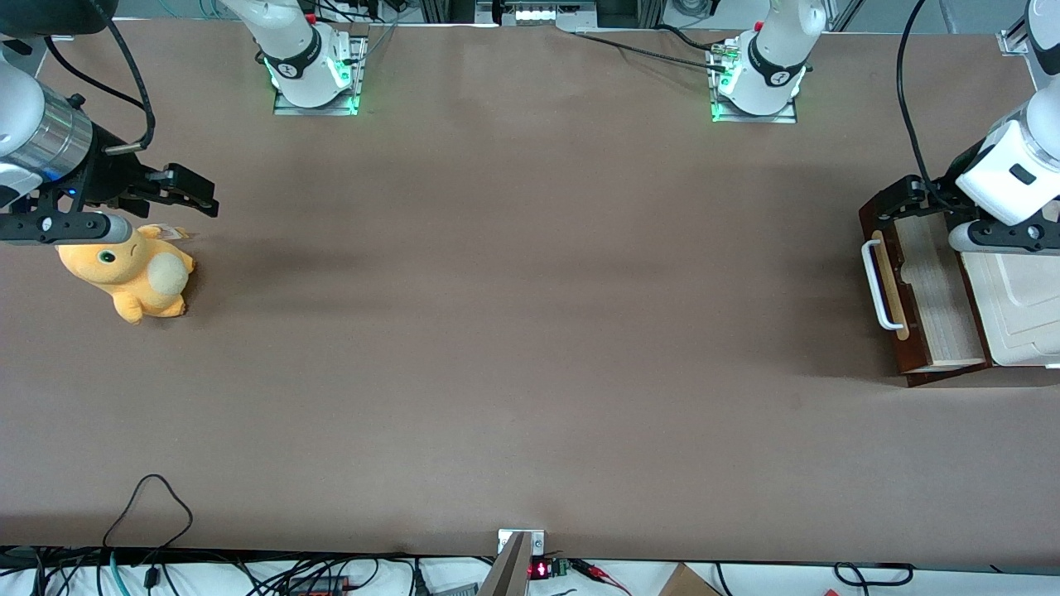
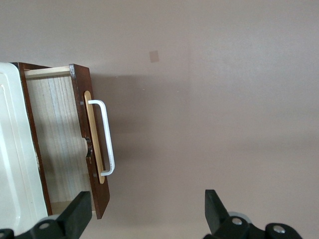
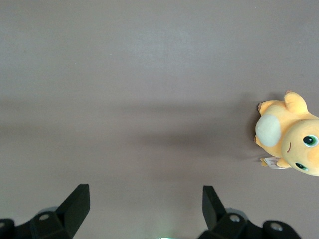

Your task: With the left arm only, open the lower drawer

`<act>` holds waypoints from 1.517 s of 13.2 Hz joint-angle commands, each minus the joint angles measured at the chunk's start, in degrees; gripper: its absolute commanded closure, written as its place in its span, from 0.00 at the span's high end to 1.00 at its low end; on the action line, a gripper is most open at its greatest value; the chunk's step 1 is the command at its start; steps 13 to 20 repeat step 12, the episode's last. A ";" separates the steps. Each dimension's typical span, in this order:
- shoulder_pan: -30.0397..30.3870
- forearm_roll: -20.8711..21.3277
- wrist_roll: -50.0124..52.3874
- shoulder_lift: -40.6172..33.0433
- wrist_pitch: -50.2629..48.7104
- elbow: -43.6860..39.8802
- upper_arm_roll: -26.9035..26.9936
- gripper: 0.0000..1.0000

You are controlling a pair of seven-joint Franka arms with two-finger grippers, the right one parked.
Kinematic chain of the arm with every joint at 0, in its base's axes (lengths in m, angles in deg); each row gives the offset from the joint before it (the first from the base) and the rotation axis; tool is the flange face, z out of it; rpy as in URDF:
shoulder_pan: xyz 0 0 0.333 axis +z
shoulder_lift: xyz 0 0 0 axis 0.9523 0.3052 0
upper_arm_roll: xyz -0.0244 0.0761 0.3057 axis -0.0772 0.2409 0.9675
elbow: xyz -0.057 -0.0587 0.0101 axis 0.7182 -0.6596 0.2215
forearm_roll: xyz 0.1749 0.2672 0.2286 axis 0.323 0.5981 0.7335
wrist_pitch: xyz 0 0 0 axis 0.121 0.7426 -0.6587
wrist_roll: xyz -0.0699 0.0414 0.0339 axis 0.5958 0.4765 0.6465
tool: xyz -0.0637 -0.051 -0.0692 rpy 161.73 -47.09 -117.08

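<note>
drawer: lower drawer (image 2: 60,144) pulled out, pale inside showing; looks done
gripper: gripper (image 2: 144,219) fingers spread wide, empty, handle (image 2: 107,137) clear of them
left: retreat only

lower drawer (image 2: 60,144) | dark brown, pulled out | left arm (image 1: 1014,165) above

Left arm's gripper (image 2: 147,219) hovers, jaws spread wide

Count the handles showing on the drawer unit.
1: the white bar handle on the pulled-out lower drawer. Others may be hidden. The open gripper hangs above the drawer, holding nothing.
</note>
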 commanded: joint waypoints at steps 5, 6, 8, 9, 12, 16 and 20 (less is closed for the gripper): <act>-0.03 -2.18 -1.20 0.37 -1.36 -1.77 0.16 1.00; -0.03 -2.27 -1.29 0.37 -1.36 -1.77 0.08 1.00; -0.03 -2.19 -1.21 0.37 -1.36 -1.77 0.16 1.00; -0.03 -2.18 -1.20 0.37 -1.36 -1.85 0.16 1.00; -0.03 -2.27 -1.03 0.55 -1.62 -2.82 0.08 1.00; -0.03 -2.27 -1.03 0.55 -1.62 -2.82 0.08 1.00; -0.03 -2.27 -1.03 0.55 -1.62 -2.82 0.08 1.00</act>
